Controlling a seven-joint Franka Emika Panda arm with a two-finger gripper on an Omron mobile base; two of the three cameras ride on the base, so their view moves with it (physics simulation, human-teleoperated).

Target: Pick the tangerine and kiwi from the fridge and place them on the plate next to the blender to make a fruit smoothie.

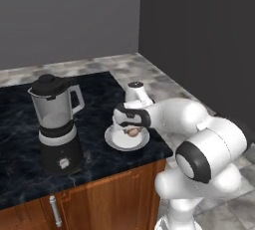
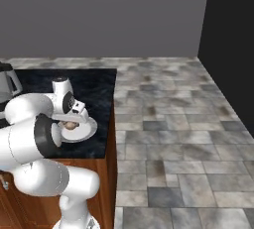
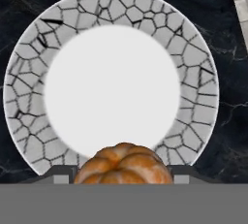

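While pincer (image 3: 124, 178) grips tangerine (image 3: 124, 165) over plate (image 3: 193, 58) (blender (image 1: 56, 124) beside)

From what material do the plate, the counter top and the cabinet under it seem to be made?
The plate: probably glazed ceramic, smooth white centre and a grey crackle-pattern rim. The counter top: it looks like polished black marble, dark with thin pale veins. The cabinet: apparently varnished reddish-brown wood, with a visible grain and a metal handle.
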